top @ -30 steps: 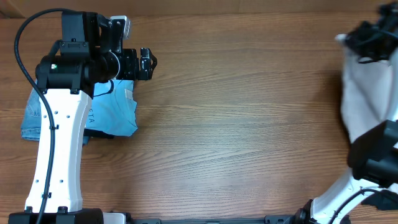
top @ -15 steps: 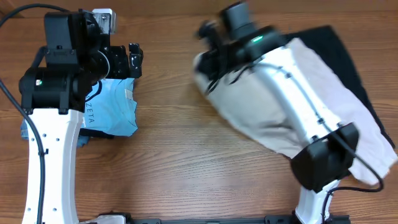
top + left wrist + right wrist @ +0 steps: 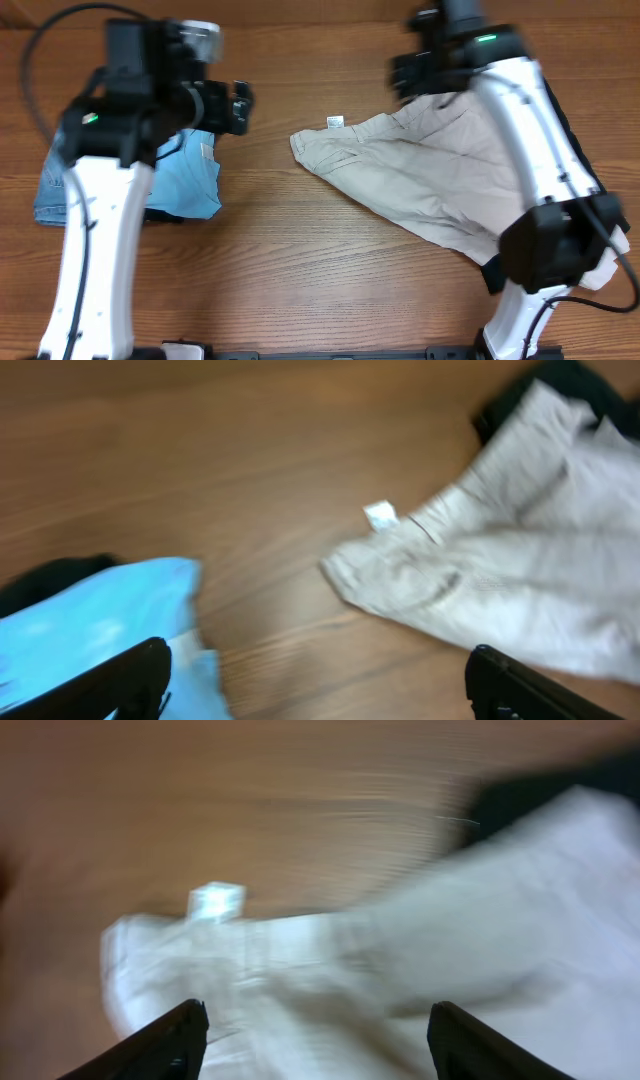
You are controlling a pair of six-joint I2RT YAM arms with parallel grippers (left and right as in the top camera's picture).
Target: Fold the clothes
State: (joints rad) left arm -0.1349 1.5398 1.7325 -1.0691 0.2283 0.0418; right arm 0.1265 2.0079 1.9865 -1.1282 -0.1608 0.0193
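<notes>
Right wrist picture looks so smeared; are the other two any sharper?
Right wrist view: the worst, the shorts and their white tag smear into sideways streaks, probably motion blur. Left wrist view: milder blur, the blue T-shirt has fuzzy edges. Overhead view: the sharpest, the table grain is crisp, only the arms look blurred.

Overhead faces straight down on the table [image 3: 330,280]. Both wrist views angle down from closer in, sharing the shorts [image 3: 520,590] and white tag [image 3: 380,514]; right wrist view blurred.
</notes>
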